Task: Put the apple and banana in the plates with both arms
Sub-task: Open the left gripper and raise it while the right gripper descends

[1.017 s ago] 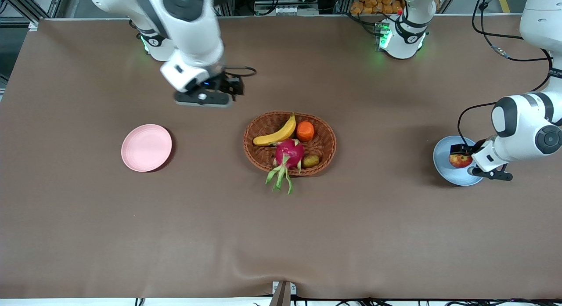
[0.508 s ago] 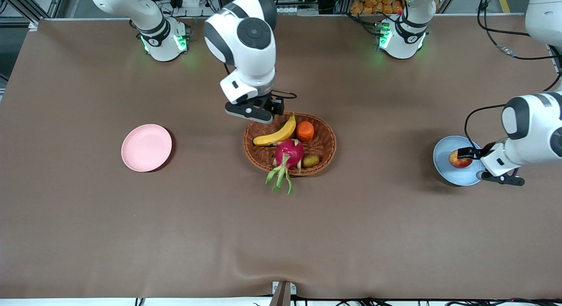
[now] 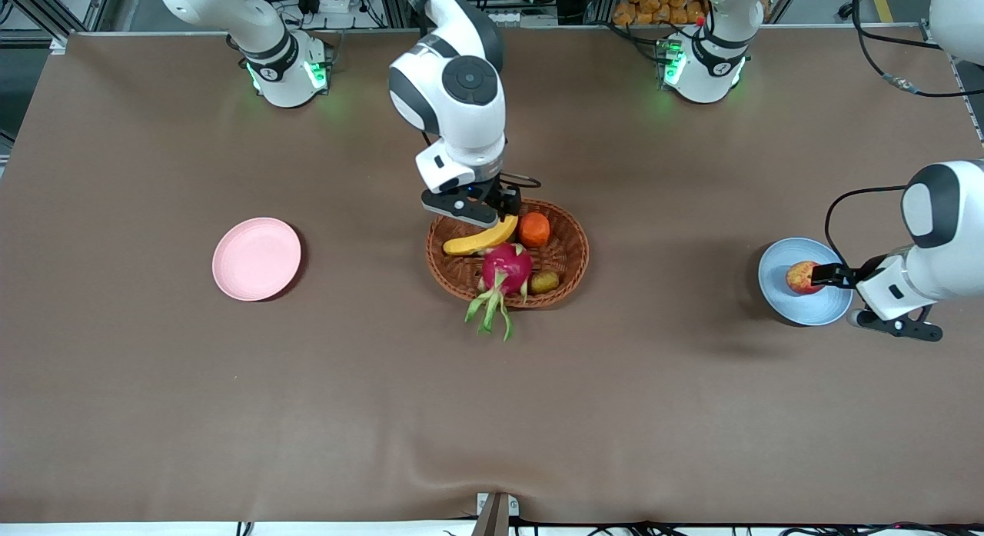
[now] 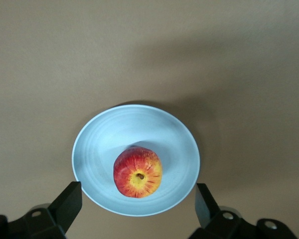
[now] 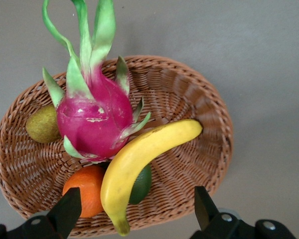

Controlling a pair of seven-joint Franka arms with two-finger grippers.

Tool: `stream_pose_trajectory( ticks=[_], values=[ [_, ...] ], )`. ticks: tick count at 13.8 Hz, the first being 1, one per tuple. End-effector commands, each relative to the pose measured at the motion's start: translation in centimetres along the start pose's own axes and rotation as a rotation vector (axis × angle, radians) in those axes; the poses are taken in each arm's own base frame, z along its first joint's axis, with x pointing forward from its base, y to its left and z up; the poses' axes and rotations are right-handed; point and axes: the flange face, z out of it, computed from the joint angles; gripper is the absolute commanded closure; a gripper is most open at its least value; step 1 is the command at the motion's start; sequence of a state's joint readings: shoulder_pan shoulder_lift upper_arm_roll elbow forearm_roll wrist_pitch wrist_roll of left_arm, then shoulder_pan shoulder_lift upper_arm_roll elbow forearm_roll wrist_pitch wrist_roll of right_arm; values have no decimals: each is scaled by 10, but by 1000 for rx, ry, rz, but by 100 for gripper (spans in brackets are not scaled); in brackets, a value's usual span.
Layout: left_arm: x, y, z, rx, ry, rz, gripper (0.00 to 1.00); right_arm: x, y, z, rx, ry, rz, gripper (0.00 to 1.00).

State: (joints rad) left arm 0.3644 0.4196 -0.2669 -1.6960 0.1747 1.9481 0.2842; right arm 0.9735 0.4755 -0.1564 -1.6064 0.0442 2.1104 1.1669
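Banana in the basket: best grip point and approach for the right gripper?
Probably the banana's mid-body, from straight above, fingers across its narrow width. It lies on top of the other fruit in the basket, its thick curved middle clear. The right gripper hangs open above its stem end; the dragon fruit crowds one side.

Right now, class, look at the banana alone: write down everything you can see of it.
The banana is long, curved and smooth yellow, with a darker stem end. It lies on its side in the brown woven basket, resting against the magenta dragon fruit and over the orange fruit and a green fruit. The right tool hangs open just above it, a finger on either side, not touching.
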Motion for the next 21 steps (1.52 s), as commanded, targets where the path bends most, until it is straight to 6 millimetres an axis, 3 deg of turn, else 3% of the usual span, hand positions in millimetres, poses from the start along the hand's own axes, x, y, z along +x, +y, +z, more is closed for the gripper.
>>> stream_pose_trajectory(
  ticks=[1, 3, 6, 8, 12, 14, 18, 21],
  values=[
    [5, 6, -33, 14, -8, 16, 0, -8, -14, 17, 30, 5, 62, 0],
    [8, 14, -41, 7, -4, 26, 0, -16, -20, 30, 42, -1, 77, 0],
    [5, 32, -81, 39, 44, 46, 0, -20, -25, 42, 65, -29, 105, 0],
    [6, 64, -103, 68, 55, 89, 0, -28, -27, 52, 52, -31, 95, 0],
    [-5, 95, -151, 153, 108, 108, 0, -33, -28, 70, 35, -33, 97, 2],
    [-19, 97, -178, 165, 145, 89, 0, -33, -28, 78, 34, -33, 99, 4],
    [-61, 96, -214, 41, 133, 11, 0, -32, -30, 85, 48, -27, 102, 6],
    [-90, 107, -240, 17, 115, -35, 0, -32, -30, 87, 49, -26, 101, 17]
  ],
)
